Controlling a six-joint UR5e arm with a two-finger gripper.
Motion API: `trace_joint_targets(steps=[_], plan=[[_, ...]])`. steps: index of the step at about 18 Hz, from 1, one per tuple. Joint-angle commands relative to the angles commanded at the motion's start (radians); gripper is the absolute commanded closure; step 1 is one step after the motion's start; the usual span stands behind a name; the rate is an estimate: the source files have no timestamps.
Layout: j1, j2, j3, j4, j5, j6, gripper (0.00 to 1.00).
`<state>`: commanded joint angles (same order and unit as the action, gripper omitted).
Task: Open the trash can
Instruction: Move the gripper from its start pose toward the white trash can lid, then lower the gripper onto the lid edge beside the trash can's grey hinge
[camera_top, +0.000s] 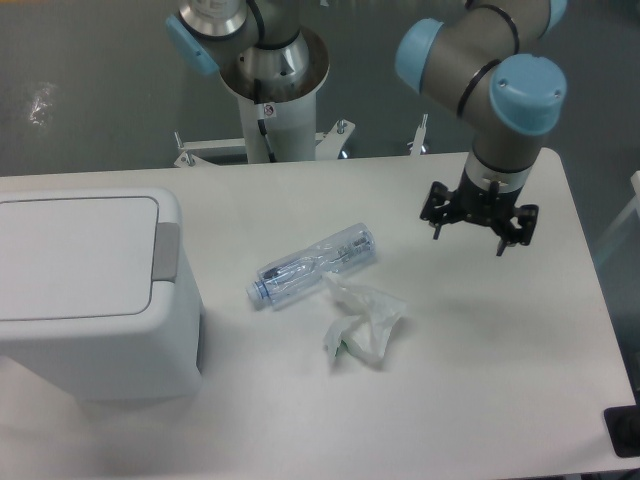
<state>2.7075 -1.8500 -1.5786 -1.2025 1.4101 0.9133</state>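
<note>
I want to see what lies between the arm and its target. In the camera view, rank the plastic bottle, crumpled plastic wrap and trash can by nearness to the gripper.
From the gripper, at the right:
1. Plastic bottle and crumpled plastic wrap, both mid-table, too close to call.
2. Trash can, far left, lid shut.

A single fixed camera looks down steeply from above the front edge of the desk (480, 400), facing toward the robot's base post (268, 110) and the grey floor behind it. It sits at middle range: the desk fills most of the view, its left end and front edge cut off. The trash can (90, 290) at the left runs past the frame edge.
</note>
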Motion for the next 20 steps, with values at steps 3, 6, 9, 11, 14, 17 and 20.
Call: trace_joint_targets(steps=[3,6,9,11,14,17,20], plan=[[-0.035,0.002,0.087,-0.141,-0.083,-0.097,0.0],[-0.061,-0.005,0.187,-0.274,-0.172,-0.184,0.0],[-0.095,0.0,0.235,-0.296,-0.276,-0.244,0.0],[-0.121,0.002,0.249,-0.296,-0.319,-0.287,0.0],[-0.167,0.002,0.259,-0.29,-0.362,-0.346,0.0],[-0.193,0.003,0.261,-0.287,-0.411,-0.353,0.0],[-0.227,0.018,0.267,-0.284,-0.43,-0.378,0.0]])
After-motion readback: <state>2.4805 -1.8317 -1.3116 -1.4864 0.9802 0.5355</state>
